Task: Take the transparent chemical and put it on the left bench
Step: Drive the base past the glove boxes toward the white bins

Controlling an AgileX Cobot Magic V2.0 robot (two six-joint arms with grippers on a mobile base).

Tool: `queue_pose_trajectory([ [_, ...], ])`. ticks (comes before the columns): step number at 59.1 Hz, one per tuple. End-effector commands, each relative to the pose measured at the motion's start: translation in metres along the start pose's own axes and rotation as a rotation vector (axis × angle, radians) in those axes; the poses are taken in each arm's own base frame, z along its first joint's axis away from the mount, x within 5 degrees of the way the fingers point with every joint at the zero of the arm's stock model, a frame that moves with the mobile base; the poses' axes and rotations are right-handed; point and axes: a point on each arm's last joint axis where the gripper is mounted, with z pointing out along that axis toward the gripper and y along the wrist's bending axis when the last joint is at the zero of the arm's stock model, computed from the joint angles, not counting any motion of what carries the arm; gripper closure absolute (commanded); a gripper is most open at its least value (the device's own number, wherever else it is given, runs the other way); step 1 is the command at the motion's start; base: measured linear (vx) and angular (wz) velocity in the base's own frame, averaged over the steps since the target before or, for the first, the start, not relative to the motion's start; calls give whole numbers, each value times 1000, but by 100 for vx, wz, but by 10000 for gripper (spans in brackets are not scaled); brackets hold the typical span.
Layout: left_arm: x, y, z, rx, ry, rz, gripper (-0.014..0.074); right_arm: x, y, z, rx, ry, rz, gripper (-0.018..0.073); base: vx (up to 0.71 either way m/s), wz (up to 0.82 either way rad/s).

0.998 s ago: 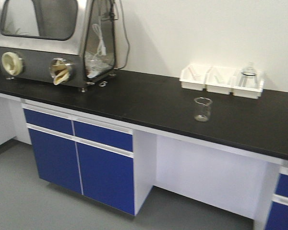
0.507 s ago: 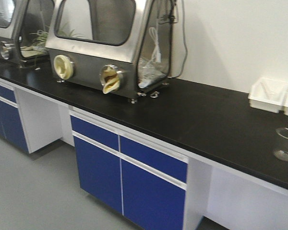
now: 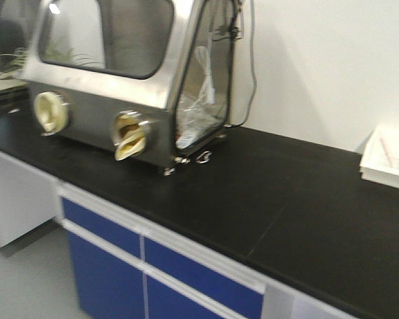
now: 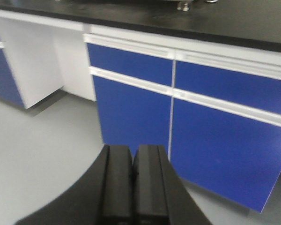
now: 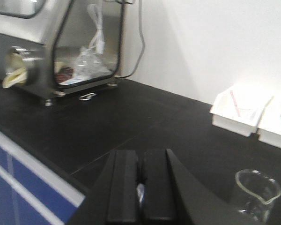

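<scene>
No brand or label is readable anywhere; all of it is too blurred.

The left claw hangs low in front of the blue cabinet doors, over grey floor. Its black fingers are pressed together w/ only a hairline seam btwn them. It grips nothing and touches nothing.

The right claw sits over the front part of the black benchtop. Its jaws are closed too, w/ just a thin slit. A small pale glint shows in that slit; can't tell if it's an object or a reflection.

The clear beaker stands upright on the benchtop, just right of the right claw and apart from it, spout away from the claw. Can't make out a dropper in it. It doesn't show in the front view.

Behind the beaker, by the wall, are two white trays side by side. The nearer tray has a red-marked stick lying in it, and the far tray shows a green mark at the frame edge.

At left, the steel glovebox stands on the bench w/ two cream glove ports in front. There's crumpled plastic behind its side window, and a grey cable runs down the wall behind it. The front view catches only one tray, at the far right edge.
</scene>
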Motion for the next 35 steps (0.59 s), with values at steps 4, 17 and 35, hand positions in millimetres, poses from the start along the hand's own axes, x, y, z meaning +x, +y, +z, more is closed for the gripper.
queue_pose_trajectory([
  [4, -3, 0, -1, -2, -81, -9, 600, -15, 2, -1, -30, -77, -5, 559, 44, -52],
  [17, -3, 0, -1, -2, -81, -9, 600, -15, 2, -1, -30, -77, -5, 559, 41, -66],
  [35, -3, 0, -1, -2, -81, -9, 600, -15, 2, -1, -30, -77, -5, 559, 35, -58],
])
